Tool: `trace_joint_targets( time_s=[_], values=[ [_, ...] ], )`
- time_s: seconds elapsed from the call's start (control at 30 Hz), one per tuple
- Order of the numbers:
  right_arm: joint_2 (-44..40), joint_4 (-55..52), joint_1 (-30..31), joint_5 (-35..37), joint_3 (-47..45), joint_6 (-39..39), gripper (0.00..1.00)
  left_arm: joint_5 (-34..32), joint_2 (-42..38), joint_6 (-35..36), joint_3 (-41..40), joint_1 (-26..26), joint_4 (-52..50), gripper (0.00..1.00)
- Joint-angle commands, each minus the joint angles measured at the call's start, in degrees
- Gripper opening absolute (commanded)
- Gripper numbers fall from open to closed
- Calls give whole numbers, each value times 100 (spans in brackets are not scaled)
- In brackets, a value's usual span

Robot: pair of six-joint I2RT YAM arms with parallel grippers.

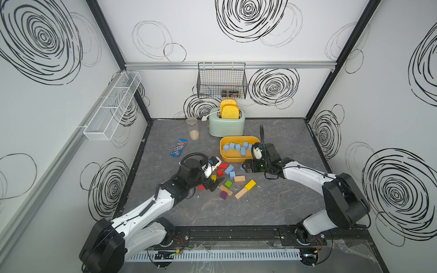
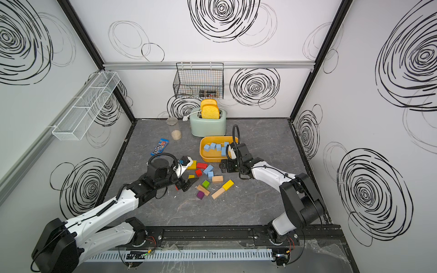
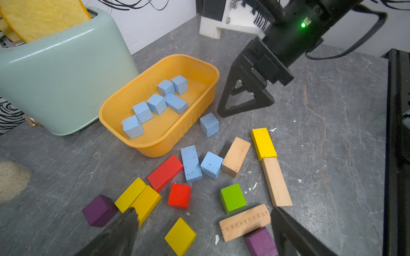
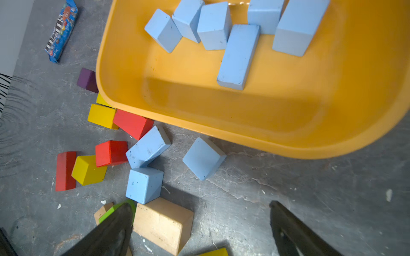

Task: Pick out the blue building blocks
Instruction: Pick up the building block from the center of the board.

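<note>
Nine blue building blocks (image 3: 190, 163), four yellow blocks (image 3: 263, 143), three red blocks (image 3: 165, 172), three plain-wood blocks (image 3: 235, 157), two purple blocks (image 3: 99, 210), one green block (image 3: 233, 198).

blue building blocks (image 3: 156, 104): matte light blue; the loose ones are flecked with dark specks
tray (image 3: 155, 148): orange-yellow
other blocks: red block (image 3: 165, 172), yellow block (image 3: 263, 143), green block (image 3: 233, 198), purple block (image 3: 99, 210), wooden block (image 3: 235, 157) in plain pale wood
lettered block (image 3: 245, 221): pale wood with dark printed characters
toaster (image 1: 226, 127): pale mint green
toast (image 1: 229, 112): golden yellow with an orange crust
candy packet (image 1: 178, 147): blue with multicoloured print
table (image 1: 236, 212): dark grey, marbled with pale veins
walls (image 1: 189, 35): white with black scribbled swirls
wire basket (image 1: 222, 80): black
mesh basket (image 1: 111, 106): white
</note>
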Motion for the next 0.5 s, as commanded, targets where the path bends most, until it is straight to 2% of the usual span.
trace_joint_targets(
  time_s=[0.0, 0.47],
  values=[
    [148, 19, 69, 161, 217, 205, 96, 78, 32, -83, -2, 59, 295, 96],
    [943, 35, 310, 661, 648, 616, 85, 69, 128, -29, 60, 121, 191, 96]
  ],
)
